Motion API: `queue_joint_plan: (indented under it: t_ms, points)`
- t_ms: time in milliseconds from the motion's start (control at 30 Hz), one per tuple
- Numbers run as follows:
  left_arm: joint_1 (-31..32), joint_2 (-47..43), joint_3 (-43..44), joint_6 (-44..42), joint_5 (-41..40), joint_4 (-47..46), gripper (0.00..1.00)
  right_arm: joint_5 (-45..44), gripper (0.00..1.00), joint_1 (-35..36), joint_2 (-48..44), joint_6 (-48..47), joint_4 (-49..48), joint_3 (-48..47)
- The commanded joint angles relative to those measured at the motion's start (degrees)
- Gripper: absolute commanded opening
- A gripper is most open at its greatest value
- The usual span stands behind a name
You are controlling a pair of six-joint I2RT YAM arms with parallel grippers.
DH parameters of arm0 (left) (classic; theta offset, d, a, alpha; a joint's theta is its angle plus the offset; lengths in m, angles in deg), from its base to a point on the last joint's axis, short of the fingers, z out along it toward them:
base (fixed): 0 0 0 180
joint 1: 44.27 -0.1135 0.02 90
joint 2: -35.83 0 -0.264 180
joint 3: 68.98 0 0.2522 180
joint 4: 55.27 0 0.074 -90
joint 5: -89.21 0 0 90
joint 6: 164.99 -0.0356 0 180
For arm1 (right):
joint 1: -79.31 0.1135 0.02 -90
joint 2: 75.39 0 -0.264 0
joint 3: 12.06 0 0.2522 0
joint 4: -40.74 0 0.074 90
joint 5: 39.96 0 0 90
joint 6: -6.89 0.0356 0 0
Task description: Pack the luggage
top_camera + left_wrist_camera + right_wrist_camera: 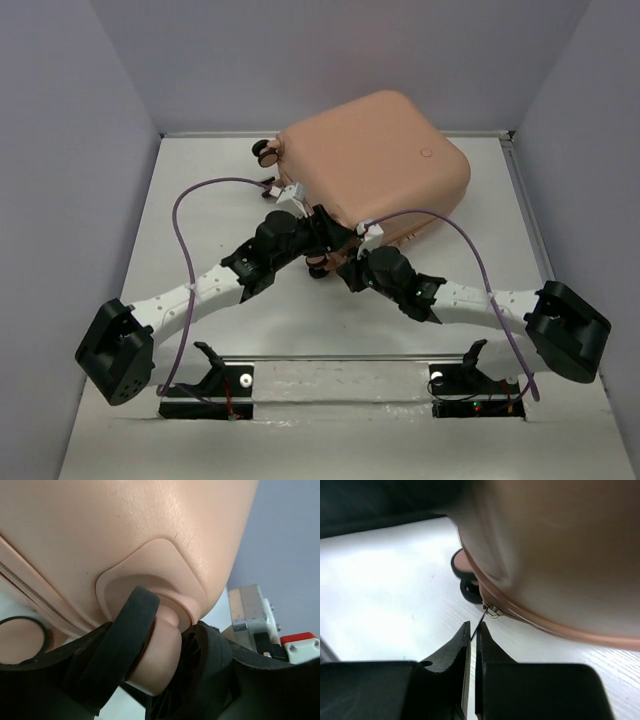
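Observation:
The peach-pink luggage (370,160) lies closed and flat at the back of the table. My left gripper (318,240) is at its near corner, holding one wheel (150,652): the black tyre and peach hub sit between the two black fingers (210,670). The shell (125,535) fills that view. My right gripper (350,262) is just beside it at the near edge. In the right wrist view its jaws (473,627) are pinched on the thin zipper pull (482,616), which hangs from the slider on the zipper line of the luggage (560,555).
Another wheel (265,152) shows at the suitcase's far left corner, and one (466,575) beyond the zipper pull. Grey walls enclose the white table (200,200). Two black gripper rests (212,372) (462,375) stand at the near edge. Purple cables arc over both arms.

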Motion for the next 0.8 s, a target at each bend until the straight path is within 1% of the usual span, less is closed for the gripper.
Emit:
queue_joint_plan:
  t_ms: [0,100,200,233,267,300,333,367,433,467,500,533,567,600,633,667,700,733,767]
  points:
    - [2.1,5.3,13.0,-7.2,8.5,2.6,0.06,6.9,0.07,13.3,-0.4,5.0,-11.7,0.2]
    - [0.6,6.5,16.4,-9.3,9.9,5.0,0.06,6.2,0.07,13.8,-5.3,5.6,-12.8,4.0]
    - [-0.8,8.5,19.2,-8.9,13.8,4.9,0.06,0.5,0.07,13.8,-7.3,4.3,-11.8,5.5]
    - [-0.7,9.0,19.3,-8.4,15.0,4.0,0.06,-1.2,0.07,13.8,-7.3,3.7,-11.8,5.3]
    - [-0.3,9.8,19.4,-7.8,16.6,3.0,0.06,-5.1,0.07,13.2,-7.0,3.4,-12.7,4.8]
    - [0.3,11.7,19.7,-6.9,19.4,2.8,0.06,-6.8,0.07,12.7,-6.5,3.1,-13.7,3.9]
    - [0.7,12.4,19.9,-6.7,20.1,2.4,0.06,-8.2,0.07,11.9,-5.0,3.0,-15.2,3.6]
    - [1.2,13.0,19.9,-6.7,20.8,2.1,0.07,-8.9,0.07,10.2,-4.1,3.4,-18.8,3.3]
    - [1.5,13.4,20.1,-7.6,21.9,2.9,0.09,-9.7,0.07,9.3,-2.8,5.7,-23.0,4.5]
    - [1.5,12.6,21.1,-8.6,21.5,4.1,0.41,-12.6,0.07,8.8,-2.3,7.2,-25.2,5.2]
    - [1.6,12.3,22.2,-10.3,21.8,9.2,0.54,-12.7,0.07,8.8,-2.4,9.2,-26.7,8.0]
    - [1.3,12.0,26.8,-16.1,20.6,14.0,0.71,-12.6,0.07,8.8,-3.1,9.9,-28.3,9.4]
    - [1.2,11.5,29.1,-19.5,17.5,19.4,0.78,-12.5,0.07,8.8,-5.1,10.4,-28.4,10.7]
    - [0.9,9.6,30.5,-22.1,9.5,23.4,0.83,-12.4,0.07,8.8,-6.1,10.9,-28.4,11.9]
    - [0.2,8.3,31.3,-24.5,6.4,28.4,0.88,-12.1,0.07,8.8,-7.0,11.0,-28.1,13.2]
    - [-0.9,7.0,31.5,-26.8,3.9,30.1,0.92,-11.9,0.07,8.8,-8.0,11.0,-26.3,14.6]
    - [-5.3,4.1,30.9,-27.3,1.5,31.4,0.92,-11.8,0.07,8.8,-9.4,10.8,-24.7,15.3]
    - [-8.1,2.6,29.9,-27.8,1.6,31.3,0.92,-11.8,0.07,8.8,-10.0,10.5,-24.6,15.3]
    - [-14.6,-0.5,27.3,-28.1,2.9,31.3,0.92,-11.8,0.07,8.8,-10.6,10.3,-23.4,15.9]
